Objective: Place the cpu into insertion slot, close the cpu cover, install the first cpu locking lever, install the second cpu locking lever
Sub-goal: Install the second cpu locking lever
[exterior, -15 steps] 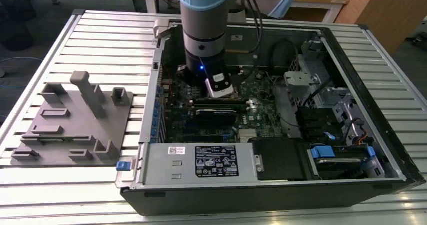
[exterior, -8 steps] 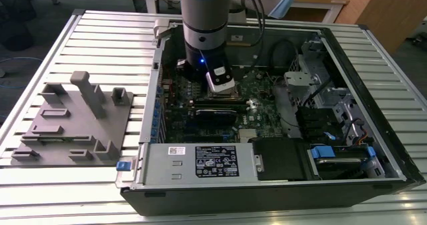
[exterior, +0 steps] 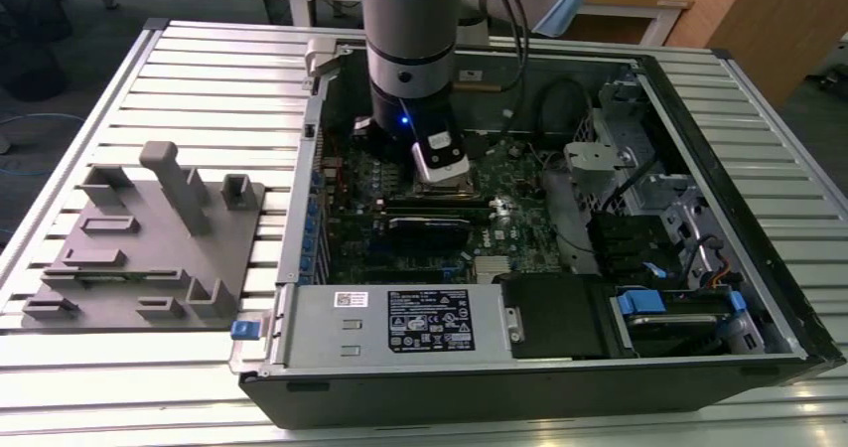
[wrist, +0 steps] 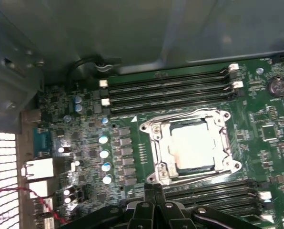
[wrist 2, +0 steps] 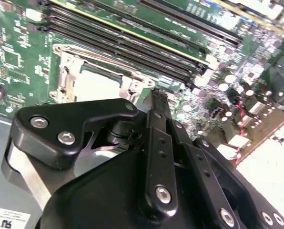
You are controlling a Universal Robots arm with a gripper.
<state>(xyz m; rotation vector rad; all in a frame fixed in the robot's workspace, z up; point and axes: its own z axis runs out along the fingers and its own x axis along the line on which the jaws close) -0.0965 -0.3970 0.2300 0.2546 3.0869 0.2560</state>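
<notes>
**First wrist view: chip seated in the socket, claw closed above the board**

First wrist view looks down on the green motherboard (wrist: 85,143), where the cpu (wrist: 194,145) lies flat with its pale metal top up inside the insertion slot (wrist: 157,148). The cpu cover (wrist: 225,143), a silver frame, lies around the chip with the top showing through its window. Long black memory slots (wrist: 170,90) run on one side of the socket, and more run on the other side, nearer the claw (wrist: 154,188). Its black fingers (wrist: 157,195) meet at the tips with no gap and nothing held between them. Whether the tips touch the board I cannot tell.

In the second wrist view the claw (wrist 2: 156,95) reaches toward the edge of the socket frame, with the cpu (wrist 2: 96,83) just beyond it.

In the exterior view the arm (exterior: 411,60) stands upright inside the open computer case (exterior: 557,368), which lies on its side on a slatted metal worktop (exterior: 199,79). A grey fixture block (exterior: 146,238) sits on the worktop at the exterior view's left, close beside the case.
</notes>
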